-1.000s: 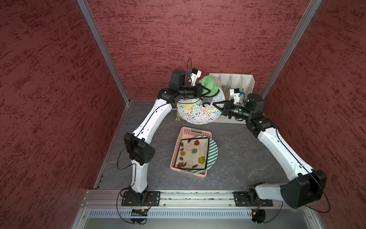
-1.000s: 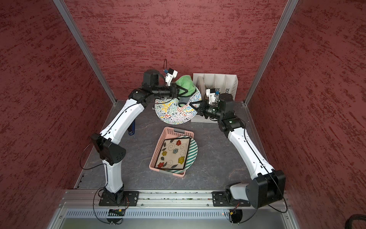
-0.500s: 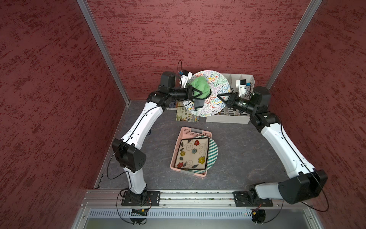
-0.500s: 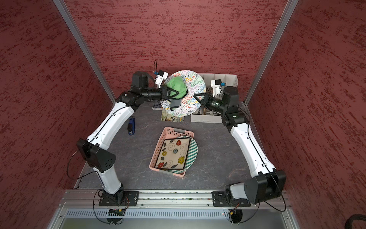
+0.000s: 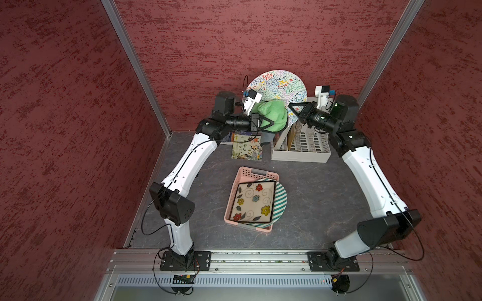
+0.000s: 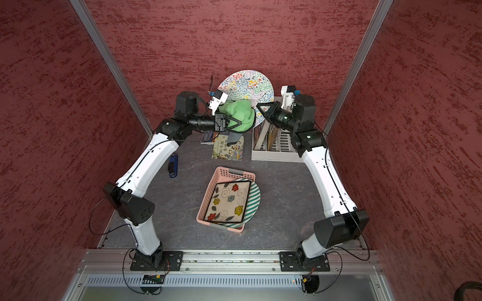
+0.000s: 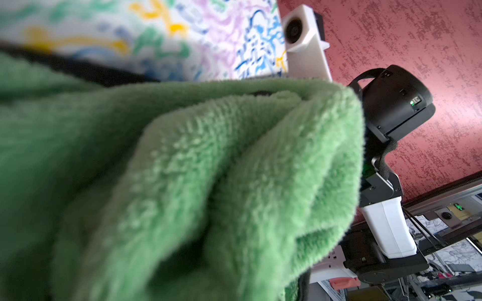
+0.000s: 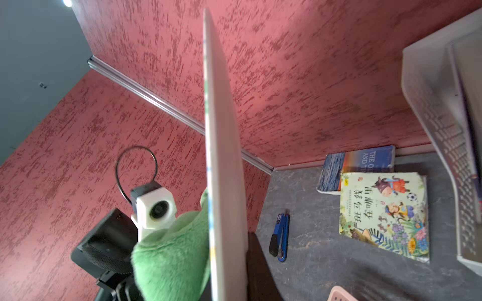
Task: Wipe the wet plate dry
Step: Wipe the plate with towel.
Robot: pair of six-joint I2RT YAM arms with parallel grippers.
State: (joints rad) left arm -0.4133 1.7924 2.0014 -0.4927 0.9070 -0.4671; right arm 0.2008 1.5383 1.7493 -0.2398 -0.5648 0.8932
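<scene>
I work over a dark grey table (image 5: pixel 313 187) with a stone-like pattern. Near its middle sits a pink basket (image 5: pixel 233 192). At the back, toward my right, stands a white slotted rack (image 5: pixel 300 155). Just beside the rack, on its left, a picture book (image 5: pixel 247 151) lies flat, its far edge overlapping a blue book (image 8: pixel 357 166). Well apart from these, near the table's left edge, lies a small blue and black tool (image 6: pixel 173 163).

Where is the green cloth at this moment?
In both top views the green cloth sits at the back centre, gripped in the left pincer and pressed against the lower face of the upright patterned plate.
</scene>
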